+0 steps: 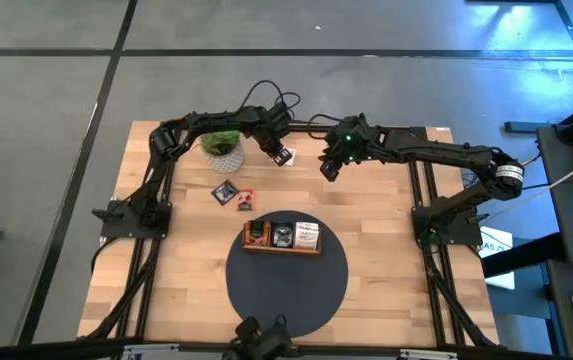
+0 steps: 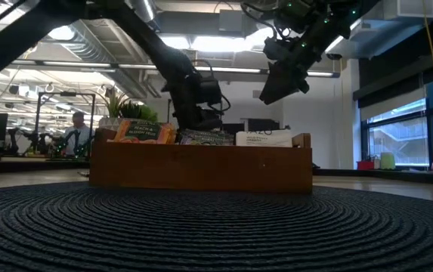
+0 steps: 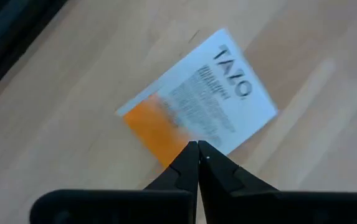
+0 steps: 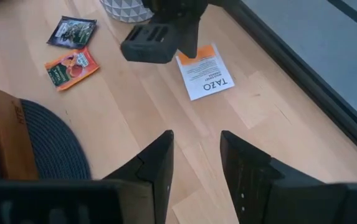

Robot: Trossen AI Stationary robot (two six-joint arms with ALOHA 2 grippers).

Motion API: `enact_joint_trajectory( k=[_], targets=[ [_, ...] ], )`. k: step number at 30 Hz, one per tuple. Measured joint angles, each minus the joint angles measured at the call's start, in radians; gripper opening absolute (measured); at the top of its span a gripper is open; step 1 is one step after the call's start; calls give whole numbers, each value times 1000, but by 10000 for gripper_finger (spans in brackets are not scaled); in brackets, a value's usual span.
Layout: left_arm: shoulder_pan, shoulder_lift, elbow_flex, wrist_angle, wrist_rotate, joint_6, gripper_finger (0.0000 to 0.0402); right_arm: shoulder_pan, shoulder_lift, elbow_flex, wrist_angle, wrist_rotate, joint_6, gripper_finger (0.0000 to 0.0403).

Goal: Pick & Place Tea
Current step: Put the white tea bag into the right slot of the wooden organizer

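the flat white-and-orange paper tea packet point(image 3: 197, 99) lies on the far table, light and flimsy; the left gripper point(image 3: 198, 149), fingers closed and empty, hovers over its orange edge. the right gripper point(image 4: 195, 143) waits open nearby.

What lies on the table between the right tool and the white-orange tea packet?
Only bare wood: in the right wrist view, nothing sits between the open right tool and the white-orange tea packet, where the left tool hangs.
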Motion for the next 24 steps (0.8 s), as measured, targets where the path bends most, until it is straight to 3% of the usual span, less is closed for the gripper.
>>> enact_joint_trajectory(
  k=[16, 24],
  targets=[
    [-15, 22, -5, -132, -34, 9, 2, 0, 0, 0, -3, -1, 0, 133],
    [-45, 18, -9, -111, -67, 35, 2, 0, 0, 0, -19, -3, 10, 133]
  ],
)
